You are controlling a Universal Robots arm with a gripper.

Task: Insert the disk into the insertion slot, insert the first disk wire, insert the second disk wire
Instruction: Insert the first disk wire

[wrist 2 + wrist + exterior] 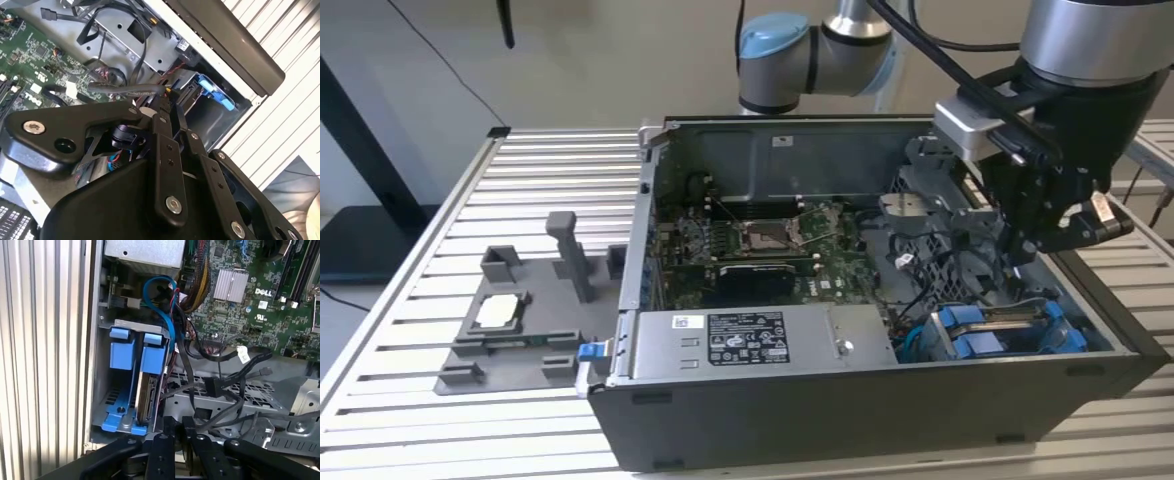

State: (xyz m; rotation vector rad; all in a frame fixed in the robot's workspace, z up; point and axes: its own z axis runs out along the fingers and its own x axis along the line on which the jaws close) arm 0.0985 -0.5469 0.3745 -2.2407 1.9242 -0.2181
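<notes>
Grey case [854, 420]: computer case, open toward the camera, standing on a slatted metal table [547, 180].
Arm [814, 55]: enters from 1 o'clock in the exterior view and reaches down into the case.
Gripper [1034, 250] position: inside the case at 3 o'clock of its interior, at 12 o'clock from the disk and apart from it.
Gripper state: nearly together, most likely clamped on something.
Disk [148, 392]: stands on edge in its blue carrier [152, 357], seated in the insertion slot. In the exterior view it lies at 4 o'clock of the case interior.
Insertion slot [135, 325]: grey sheet-metal cage against the case wall. A second blue carrier [122, 355] sits just beside the first.
Black wires [187, 375]: trail over a perforated metal plate [240, 390] beside the cage, near the gripper. Whether any is plugged into the disk cannot be told.
Blue cable [165, 315]: loops just past the tabbed end of the cage.
Motherboard [761, 245]: green, flat at the centre of the case.
Silver box [747, 345]: labelled, at 7 o'clock of the interior, along the case wall.
Grey fixture [520, 330]: on the table at 9 o'clock of the case, well apart from the gripper, bearing a square silver chip [500, 312].
</notes>
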